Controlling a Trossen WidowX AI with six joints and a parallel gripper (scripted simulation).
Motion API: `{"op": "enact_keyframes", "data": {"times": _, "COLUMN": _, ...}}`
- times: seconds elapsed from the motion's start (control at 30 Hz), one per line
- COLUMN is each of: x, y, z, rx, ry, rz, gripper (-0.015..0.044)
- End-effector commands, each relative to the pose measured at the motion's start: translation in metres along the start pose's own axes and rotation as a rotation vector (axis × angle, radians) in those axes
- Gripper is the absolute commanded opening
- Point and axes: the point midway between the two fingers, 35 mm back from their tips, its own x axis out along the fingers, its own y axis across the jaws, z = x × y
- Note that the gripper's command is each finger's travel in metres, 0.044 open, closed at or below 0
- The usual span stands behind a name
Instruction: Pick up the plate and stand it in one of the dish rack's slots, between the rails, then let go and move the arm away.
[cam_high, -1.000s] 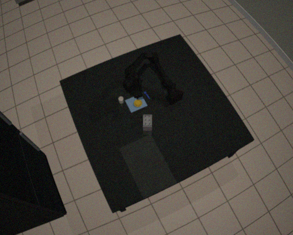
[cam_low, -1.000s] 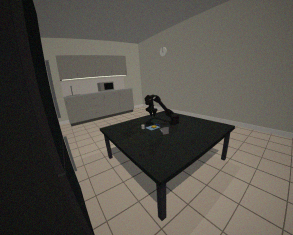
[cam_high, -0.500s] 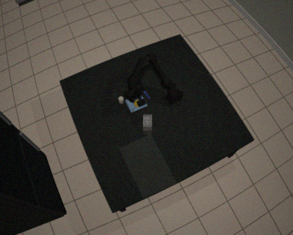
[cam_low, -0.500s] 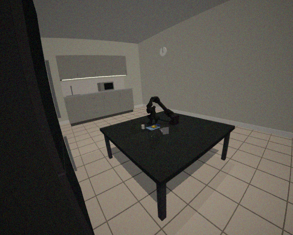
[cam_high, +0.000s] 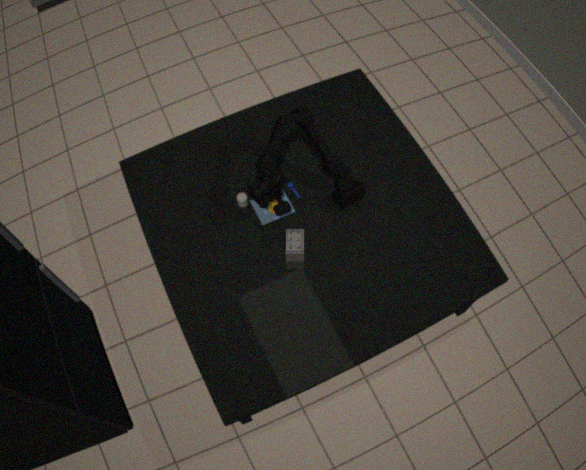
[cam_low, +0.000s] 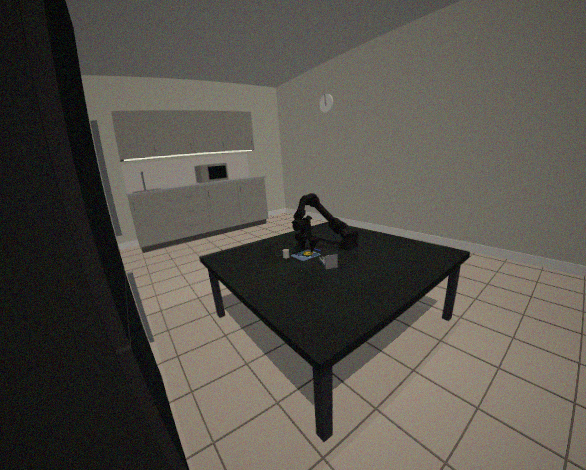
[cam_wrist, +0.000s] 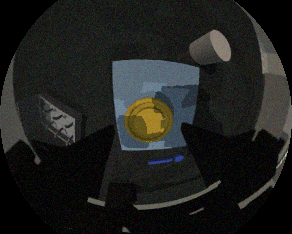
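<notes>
Yellow plate (cam_high: 272, 206) (cam_low: 308, 253) (cam_wrist: 149, 120) is lying flat on blue mat (cam_high: 267, 216) (cam_low: 298, 257) (cam_wrist: 140, 72); gripper (cam_high: 274, 199) (cam_low: 311, 250) (cam_wrist: 149, 127) is being held wide, nothing gripped. Rim grasp is possibly being risked: low, flat edge could be missed or mat pinched if descent is misjudged.

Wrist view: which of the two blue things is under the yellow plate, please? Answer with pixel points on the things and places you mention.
The light-blue mat (cam_high: 264, 217) (cam_low: 297, 257) (cam_wrist: 137, 75), flat and four-cornered; the darker blue spoon (cam_high: 295, 191) (cam_wrist: 161, 161) lies beside it, slim.
</notes>
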Motion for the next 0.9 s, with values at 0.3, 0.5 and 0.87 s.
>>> {"op": "enact_keyframes", "data": {"times": 0.3, "x": 0.021, "y": -0.001, "z": -0.003, "rx": -0.010, "ry": 0.005, "rz": -0.008, "gripper": 0.0400}}
{"op": "enact_keyframes", "data": {"times": 0.5, "x": 0.030, "y": -0.003, "z": -0.004, "rx": -0.010, "ry": 0.005, "rz": -0.010, "gripper": 0.0400}}
{"op": "enact_keyframes", "data": {"times": 0.87, "x": 0.031, "y": -0.003, "z": -0.004, "rx": -0.010, "ry": 0.005, "rz": -0.010, "gripper": 0.0374}}
